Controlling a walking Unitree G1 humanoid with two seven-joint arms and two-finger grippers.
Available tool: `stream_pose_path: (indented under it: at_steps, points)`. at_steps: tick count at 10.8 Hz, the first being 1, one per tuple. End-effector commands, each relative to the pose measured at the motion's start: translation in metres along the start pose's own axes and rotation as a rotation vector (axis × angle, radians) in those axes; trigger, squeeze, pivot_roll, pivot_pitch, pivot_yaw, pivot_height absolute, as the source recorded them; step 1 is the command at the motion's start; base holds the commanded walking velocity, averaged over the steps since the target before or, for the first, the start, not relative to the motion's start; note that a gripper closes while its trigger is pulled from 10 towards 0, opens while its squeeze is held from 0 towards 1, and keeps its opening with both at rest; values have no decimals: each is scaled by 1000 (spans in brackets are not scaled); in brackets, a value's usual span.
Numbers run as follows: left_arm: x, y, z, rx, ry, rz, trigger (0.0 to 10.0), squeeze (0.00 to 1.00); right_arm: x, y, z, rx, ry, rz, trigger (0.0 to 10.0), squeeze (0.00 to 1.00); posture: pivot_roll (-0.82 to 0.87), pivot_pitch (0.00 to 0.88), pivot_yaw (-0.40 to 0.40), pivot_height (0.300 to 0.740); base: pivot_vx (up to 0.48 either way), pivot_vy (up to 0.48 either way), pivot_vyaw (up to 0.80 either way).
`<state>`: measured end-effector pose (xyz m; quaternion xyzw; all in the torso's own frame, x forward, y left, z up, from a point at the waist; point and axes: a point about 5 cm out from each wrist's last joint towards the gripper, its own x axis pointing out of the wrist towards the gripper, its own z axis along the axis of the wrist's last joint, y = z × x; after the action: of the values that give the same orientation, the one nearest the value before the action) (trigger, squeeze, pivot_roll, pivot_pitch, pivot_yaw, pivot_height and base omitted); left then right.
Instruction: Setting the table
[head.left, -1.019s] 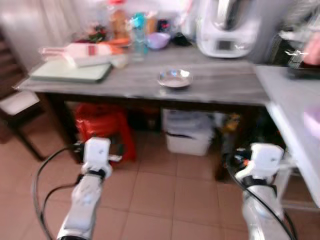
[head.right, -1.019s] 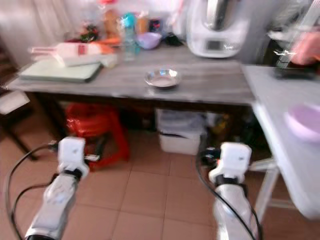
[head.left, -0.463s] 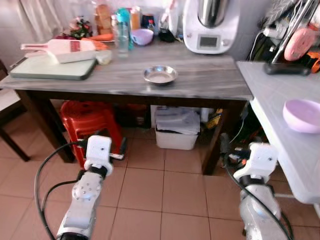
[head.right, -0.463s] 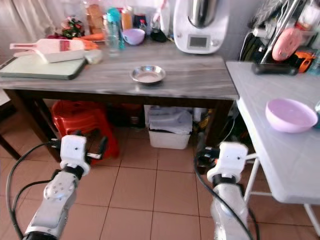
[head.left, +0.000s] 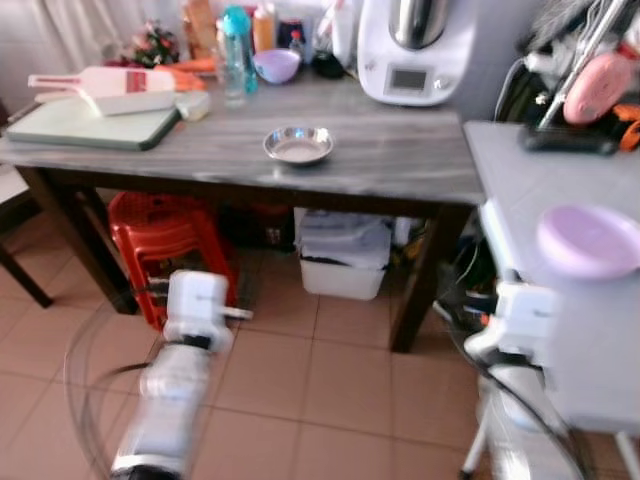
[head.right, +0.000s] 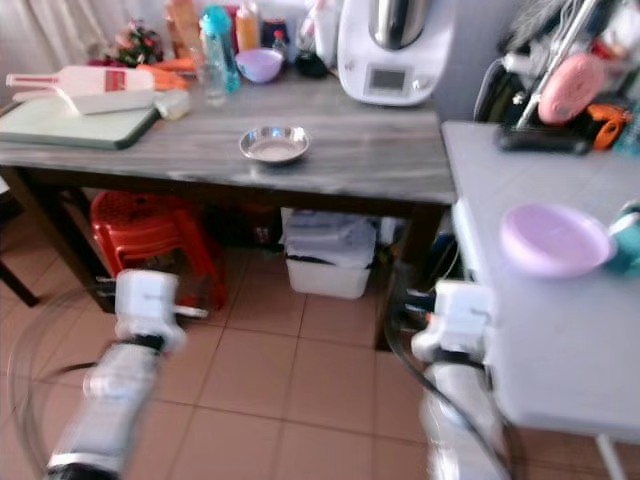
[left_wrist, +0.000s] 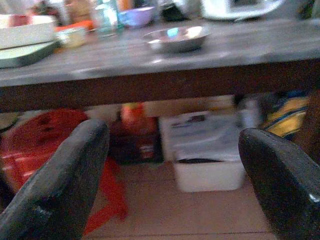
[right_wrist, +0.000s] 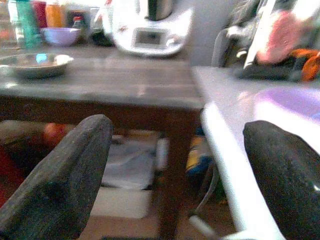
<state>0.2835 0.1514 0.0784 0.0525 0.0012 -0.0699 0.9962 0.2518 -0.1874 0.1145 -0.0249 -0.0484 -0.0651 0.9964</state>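
Straight ahead at 12 o'clock stands a grey wooden worktop (head.left: 400, 160); a small steel dish (head.left: 298, 145) sits near its front edge. Behind it: white kitchen machine (head.left: 412, 50) at 1 o'clock, teal bottle (head.left: 235, 50) and lilac bowl (head.left: 276, 66) at 11 o'clock, green cutting board (head.left: 85, 122) at 10 o'clock. Under it: red stool (head.left: 160, 230), white bin (head.left: 345, 255). At 3 o'clock a white worktop (head.right: 560, 330) carries a purple bowl (head.right: 555, 240). Left pincer (left_wrist: 175, 165) and right pincer (right_wrist: 180, 170) hang at about worktop height, fingers apart, empty. Frames blurred; no writing legible.
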Motion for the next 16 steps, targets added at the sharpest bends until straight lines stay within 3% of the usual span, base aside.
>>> stream_pose_path:
  at_steps: [1, 13, 14, 16]
  points:
    - [-1, 10, 1, 19, 1, 23, 10000, 0, 1, 6, 1, 13, -2, 8, 10000, 0, -17, 13, -8, 740, 0, -307, 0]
    - [3, 7, 2, 9, -5, 1, 10000, 0, 4, 5, 3, 8, -9, -1, 10000, 0, -28, 16, -5, 740, 0, -314, 0]
    - [2, 5, 4, -47, -16, -20, 10000, 0, 5, 5, 3, 7, -10, 0, 10000, 0, -27, 15, -6, 740, 0, 0, 0]
    - [1, -1, 7, -73, -39, -93, 10000, 0, 5, 6, 3, 5, -13, -1, 10000, 0, -26, 15, -4, 740, 0, 0, 0]
